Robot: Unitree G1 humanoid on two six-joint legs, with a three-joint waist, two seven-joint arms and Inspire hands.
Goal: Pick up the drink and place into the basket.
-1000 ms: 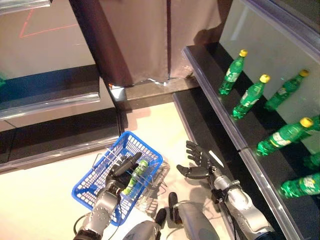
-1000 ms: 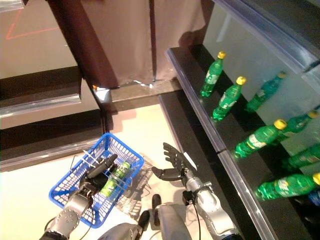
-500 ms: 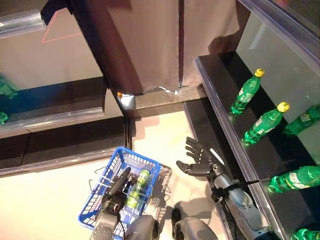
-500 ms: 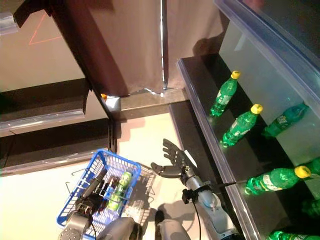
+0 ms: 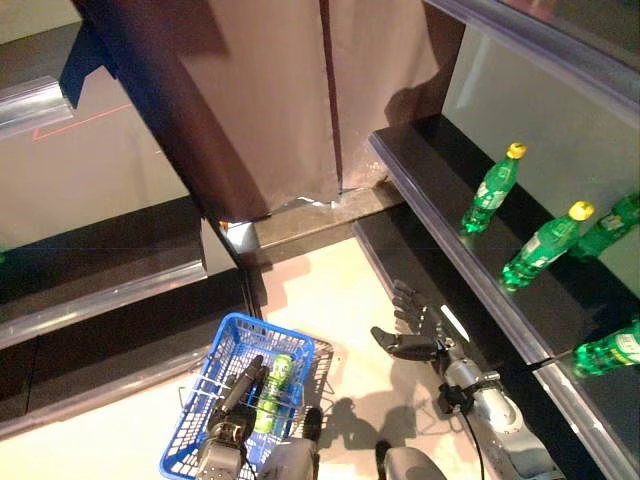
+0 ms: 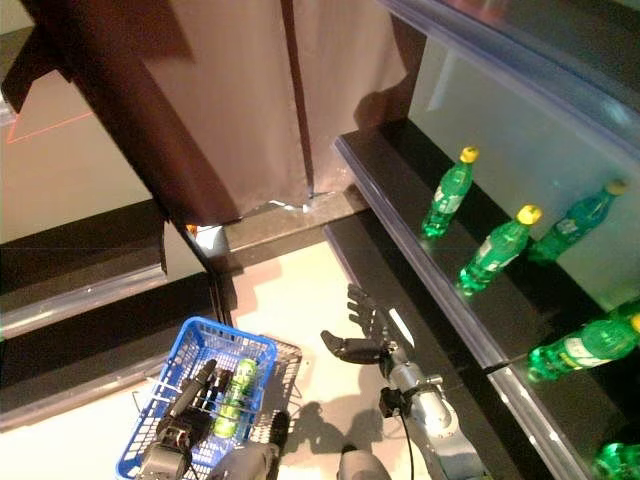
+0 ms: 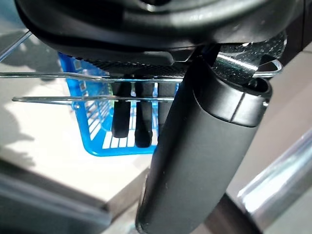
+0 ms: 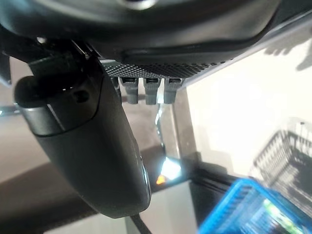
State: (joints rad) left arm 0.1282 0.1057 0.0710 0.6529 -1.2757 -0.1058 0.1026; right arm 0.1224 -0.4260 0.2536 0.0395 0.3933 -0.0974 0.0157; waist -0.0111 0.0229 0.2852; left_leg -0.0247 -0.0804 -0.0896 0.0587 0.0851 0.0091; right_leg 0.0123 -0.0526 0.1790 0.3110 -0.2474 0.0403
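Note:
The blue basket (image 5: 214,398) hangs low at the left, held off the floor. My left hand (image 5: 236,397) is shut on its thin wire handles (image 7: 58,75). A green drink can (image 5: 273,391) lies inside the basket, beside my hand. My right hand (image 5: 412,328) is open and empty, fingers spread, over the floor beside the shelf's base. Green bottles with yellow caps (image 5: 494,188) stand on the dark shelf (image 5: 440,195) at the right, beyond my right hand. The basket also shows in the right wrist view (image 8: 234,207).
A brown curtain (image 5: 280,90) hangs at the back. A low dark ledge (image 5: 110,290) runs along the left. A pale floor (image 5: 320,300) lies between the ledge and the shelf. More green bottles (image 5: 545,248) stand further along the shelf.
The camera has shifted, so the whole picture moved. The basket with the can stays in my left hand, and my right hand stays open near the shelf's base.

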